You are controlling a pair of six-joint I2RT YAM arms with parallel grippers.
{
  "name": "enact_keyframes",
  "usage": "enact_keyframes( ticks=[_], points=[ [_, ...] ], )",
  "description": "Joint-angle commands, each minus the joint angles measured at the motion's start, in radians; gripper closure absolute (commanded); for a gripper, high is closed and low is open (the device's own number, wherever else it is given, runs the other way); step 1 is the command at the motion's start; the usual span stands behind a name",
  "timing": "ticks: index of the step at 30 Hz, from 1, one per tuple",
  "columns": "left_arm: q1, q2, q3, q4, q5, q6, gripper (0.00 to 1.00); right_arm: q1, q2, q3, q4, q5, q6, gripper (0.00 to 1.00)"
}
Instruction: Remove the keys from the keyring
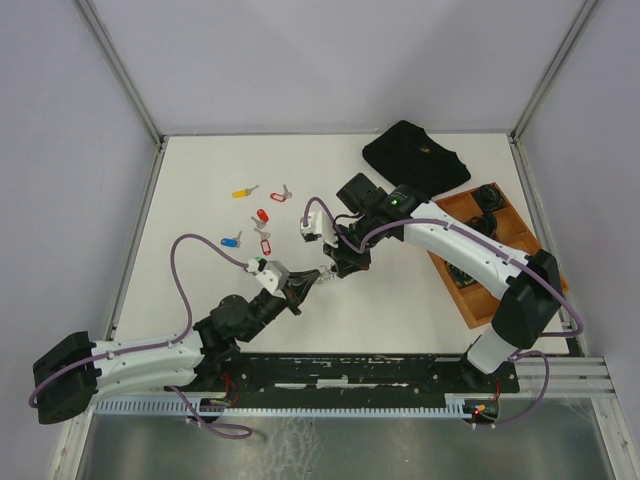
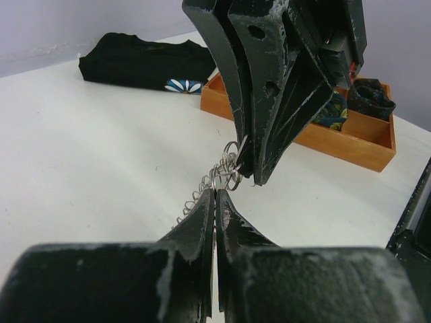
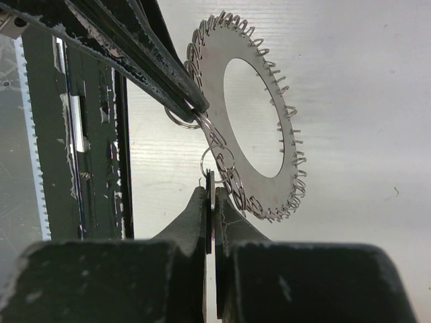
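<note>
At far left I see a yellow key (image 1: 243, 191), a red key (image 1: 263, 216) and a blue key (image 1: 231, 241) lying loose on the white table (image 1: 400, 325), apart from the keyring (image 3: 214, 64). At centre, my left gripper (image 2: 217, 192) has its fingers pressed together, pinching a small wire loop on the keyring's rim. The keyring, a flat toothed disc fringed with loops, hangs tilted between both claws. My right gripper (image 3: 210, 192) meets it from the opposite side, fingers clamped on the disc's edge. At right lie a folded black garment (image 1: 415, 160) and a wooden tray (image 2: 337, 145).
</note>
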Motion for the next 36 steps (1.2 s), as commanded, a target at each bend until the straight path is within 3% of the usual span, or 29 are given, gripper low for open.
enact_keyframes(
  ticks=[1, 5, 10, 15, 18, 26, 36],
  points=[
    [0.0, -0.015, 0.026, 0.021, -0.009, -0.028, 0.97, -0.009, -0.054, 0.031, -0.027, -0.022, -0.022, 1.0],
    [0.001, -0.03, 0.032, 0.0, 0.024, -0.049, 0.95, -0.008, -0.06, 0.031, -0.03, -0.012, -0.031, 1.0],
    [0.0, -0.103, 0.043, -0.093, 0.071, -0.113, 0.79, -0.009, -0.079, 0.029, -0.039, 0.004, -0.057, 1.0],
    [0.0, -0.26, 0.009, -0.159, 0.082, -0.17, 0.57, -0.008, -0.099, 0.024, -0.061, -0.003, -0.113, 1.0],
    [0.001, -0.354, -0.024, -0.186, 0.078, -0.187, 0.49, -0.007, -0.12, 0.014, -0.081, -0.004, -0.176, 1.0],
    [0.0, -0.486, -0.081, -0.2, 0.153, -0.152, 0.44, 0.002, -0.233, -0.083, -0.104, -0.04, -0.46, 1.0],
    [0.0, -0.401, -0.102, -0.1, 0.262, -0.061, 0.43, 0.005, -0.249, -0.109, -0.278, -0.151, -0.89, 1.0]
  ],
)
